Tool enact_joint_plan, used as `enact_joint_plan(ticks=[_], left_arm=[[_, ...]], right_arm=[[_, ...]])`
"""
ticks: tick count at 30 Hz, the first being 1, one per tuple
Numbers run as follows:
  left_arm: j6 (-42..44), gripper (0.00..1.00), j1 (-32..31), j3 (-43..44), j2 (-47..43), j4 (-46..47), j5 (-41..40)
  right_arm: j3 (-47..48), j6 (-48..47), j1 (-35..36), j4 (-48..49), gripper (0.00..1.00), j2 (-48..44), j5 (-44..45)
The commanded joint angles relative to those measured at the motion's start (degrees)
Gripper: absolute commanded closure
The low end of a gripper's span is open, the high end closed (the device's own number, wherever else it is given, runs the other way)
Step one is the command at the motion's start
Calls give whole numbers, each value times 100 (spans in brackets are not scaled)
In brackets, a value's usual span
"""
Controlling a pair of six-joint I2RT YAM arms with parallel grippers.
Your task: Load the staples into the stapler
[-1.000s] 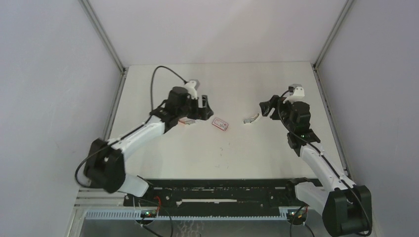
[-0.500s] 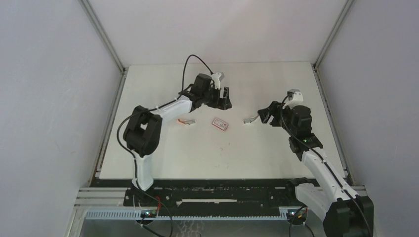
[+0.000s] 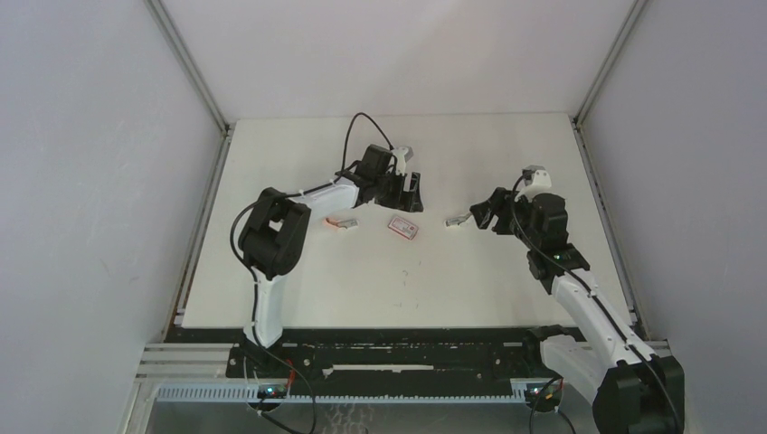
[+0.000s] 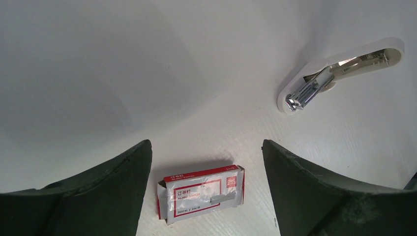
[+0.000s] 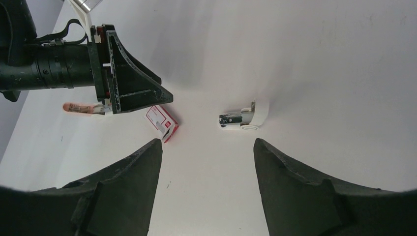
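The left gripper point(image 4: 205, 145), jaws wide and empty, is hovering over the staple box point(image 4: 200, 193) lying flat near the desk's middle, just left of the white stapler point(image 4: 339, 73), and is likely needing to descend squarely, bracketing the box's ends before closing.

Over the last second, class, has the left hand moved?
Yes. The left hand has swung right, from left of the staples to just beyond them, while they stayed put.
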Motion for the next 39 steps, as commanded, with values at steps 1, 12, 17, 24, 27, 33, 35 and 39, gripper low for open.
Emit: enact_joint_plan(ticks=[1,12,17,24,27,33,35,39], left_arm=[[16,14,-29,-152,-163,87,135],[97,15,-29,-588,-364,348,503],[26,18,-29,-1060,-684,495,452],[-331,19,-66,-2021,-1384,1208,901],[-395,19,-135,-2270,-1595,1289,1004],[-159,20,-212,-2654,-2310,1321,793],[179,20,-222,-2778,-2521,1319,635],[974,19,-343,-2932,-2750,1315,53]], right_arm=[[26,-19,90,41,32,-20,115],[31,-6,206,-84,32,-140,211],[33,13,206,-121,32,-227,180],[104,-50,200,-341,32,-354,95],[114,-68,189,-439,32,-411,97],[271,-110,180,-680,32,-435,-4],[312,-88,179,-710,32,-405,-152],[334,65,234,-661,32,-293,-505]])
